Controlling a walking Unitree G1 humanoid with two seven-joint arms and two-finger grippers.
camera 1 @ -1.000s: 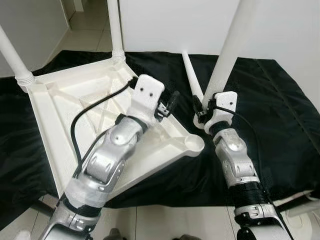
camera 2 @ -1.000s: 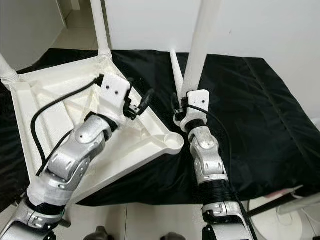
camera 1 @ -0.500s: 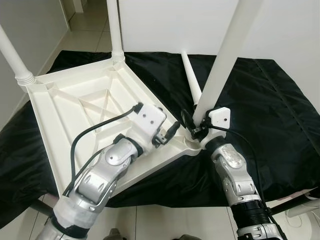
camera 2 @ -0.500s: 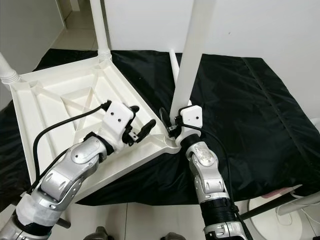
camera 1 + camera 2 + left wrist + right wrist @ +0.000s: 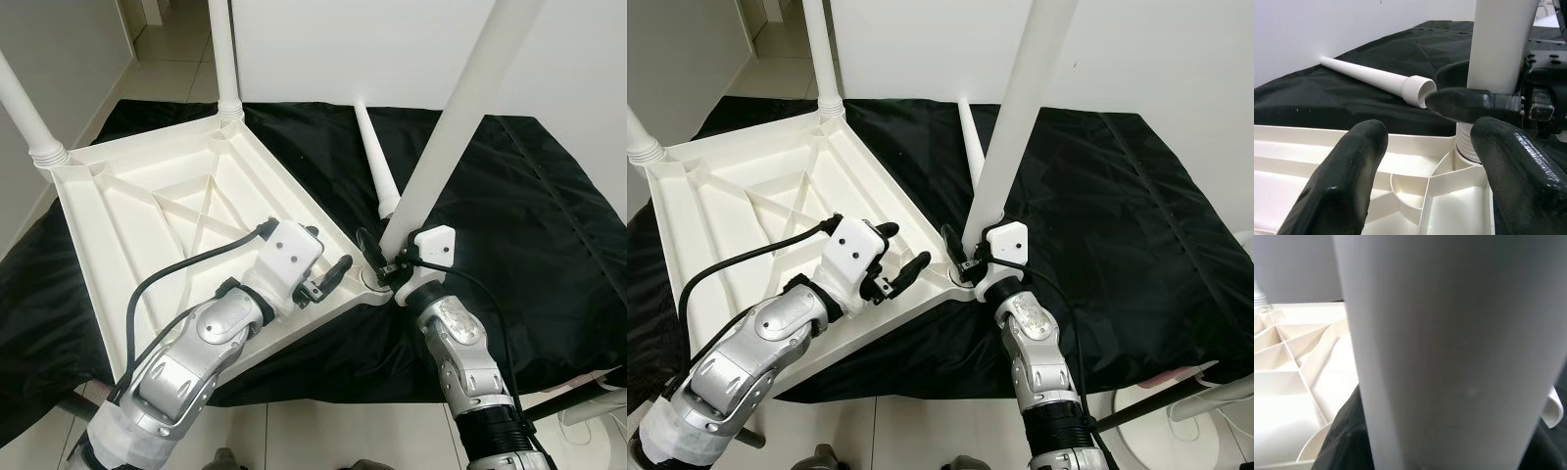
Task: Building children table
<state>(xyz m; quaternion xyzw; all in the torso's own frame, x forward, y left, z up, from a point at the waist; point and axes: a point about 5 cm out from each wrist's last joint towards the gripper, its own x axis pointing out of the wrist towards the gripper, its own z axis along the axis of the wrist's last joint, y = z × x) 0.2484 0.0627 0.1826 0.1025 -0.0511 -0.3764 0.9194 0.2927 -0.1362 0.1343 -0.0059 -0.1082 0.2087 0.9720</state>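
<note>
On the black-draped desk (image 5: 549,235), inverted tabletop (image 5: 147,225); left gripper (image 5: 328,279), fingers spread and empty, hovers beside its corner socket (image 5: 1465,152). Right gripper (image 5: 377,259), clamped on the steeply tilted table leg (image 5: 460,117), seats its threaded end there.

White wall (image 5: 323,49); pale tiled floor (image 5: 171,59).

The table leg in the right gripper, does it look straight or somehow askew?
The leg held by the right gripper leans, unlike the two upright legs. Its threaded end sits at the corner socket of the tabletop, seemingly not fully seated.
</note>
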